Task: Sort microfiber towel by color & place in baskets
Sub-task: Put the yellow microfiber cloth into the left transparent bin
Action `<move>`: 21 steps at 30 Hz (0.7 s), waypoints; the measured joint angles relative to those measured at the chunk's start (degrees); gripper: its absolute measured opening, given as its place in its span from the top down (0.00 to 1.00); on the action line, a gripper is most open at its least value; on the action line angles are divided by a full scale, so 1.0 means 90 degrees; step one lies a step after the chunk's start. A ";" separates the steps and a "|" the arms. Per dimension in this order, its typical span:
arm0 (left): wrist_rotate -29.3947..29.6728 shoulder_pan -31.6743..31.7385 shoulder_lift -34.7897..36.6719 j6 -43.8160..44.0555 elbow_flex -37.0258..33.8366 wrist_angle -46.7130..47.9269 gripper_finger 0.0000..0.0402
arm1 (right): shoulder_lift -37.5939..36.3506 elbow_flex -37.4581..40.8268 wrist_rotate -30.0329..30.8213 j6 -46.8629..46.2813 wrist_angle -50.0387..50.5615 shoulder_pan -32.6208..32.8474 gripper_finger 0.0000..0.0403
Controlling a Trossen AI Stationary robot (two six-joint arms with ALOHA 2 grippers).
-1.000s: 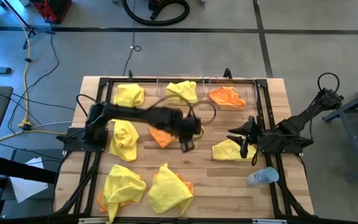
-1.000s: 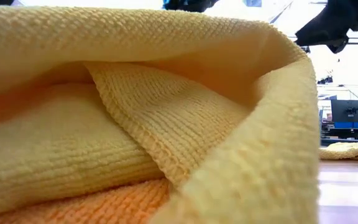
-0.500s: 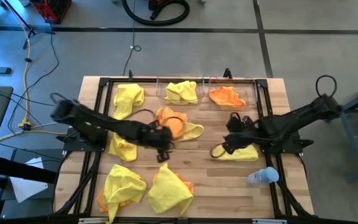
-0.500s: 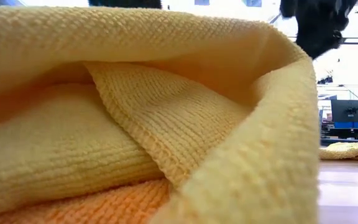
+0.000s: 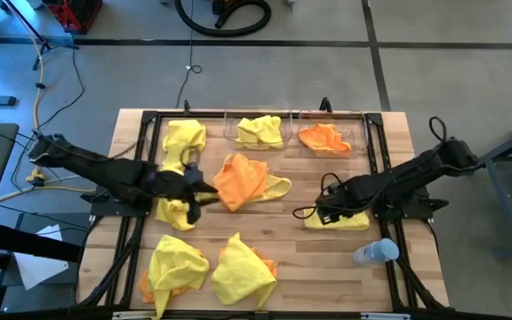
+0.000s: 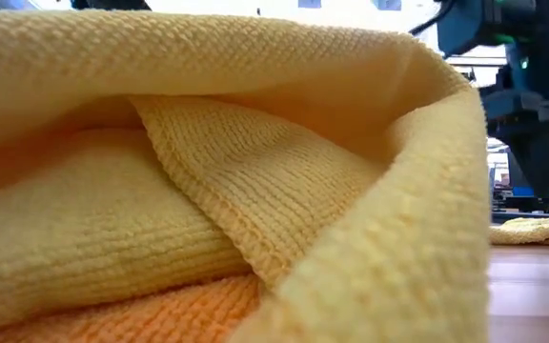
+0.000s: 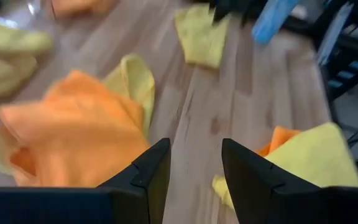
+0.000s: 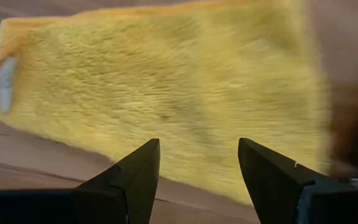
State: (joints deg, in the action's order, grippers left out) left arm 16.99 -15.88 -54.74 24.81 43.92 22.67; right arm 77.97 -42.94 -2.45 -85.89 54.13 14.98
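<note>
My left gripper (image 5: pixel 196 189) (image 7: pixel 196 146) is open and empty at the left-middle of the table, beside a yellow towel (image 5: pixel 175 201). An orange towel (image 5: pixel 241 180) (image 7: pixel 73 134) lies ahead of it in the table's middle, resting partly on another yellow towel (image 5: pixel 277 188). My right gripper (image 5: pixel 321 213) (image 8: pixel 197 146) (image 6: pixel 539 181) is open, low over the left end of a yellow towel (image 5: pixel 343 219) (image 8: pixel 166 93). The two clear baskets stand at the far edge. One basket (image 5: pixel 231 132) holds a yellow towel (image 5: pixel 260 130), the other basket (image 5: pixel 360 133) an orange towel (image 5: pixel 324 138).
More yellow towels lie at the far left (image 5: pixel 185 137) and near the front edge (image 5: pixel 176 267), (image 5: pixel 241 274), the last with orange showing beneath. A clear bottle (image 5: pixel 376 252) lies at the near right. A yellow towel (image 6: pixel 208 171) fills the low view. Bare wood shows mid-table (image 5: pixel 283 236).
My left gripper has drawn back from the table's middle toward the left edge. The orange towel that was by it now lies spread out in the middle, free of it. My right gripper has moved toward the near edge and down over the yellow towel.
</note>
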 joint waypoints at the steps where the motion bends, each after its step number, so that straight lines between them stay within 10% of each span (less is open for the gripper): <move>1: 0.0005 0.0000 0.0195 -0.0143 -0.0003 -0.0006 0.67 | 0.0001 0.0141 -0.0083 -0.0183 -0.0251 0.0000 0.47; 13: -0.0236 -0.0177 0.1663 -0.0989 -0.0003 0.0281 0.67 | -0.0052 0.1381 -0.0301 -0.2127 -0.1681 0.0044 0.52; 21: 0.0835 -0.0561 0.1875 -0.1170 -0.0003 0.0892 0.67 | -0.0004 0.1295 -0.0075 -0.2118 -0.1851 0.0056 0.93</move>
State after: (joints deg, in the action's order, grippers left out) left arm 24.51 -20.93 -37.87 14.28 43.90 30.70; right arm 77.93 -31.29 -3.13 -104.95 37.47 15.49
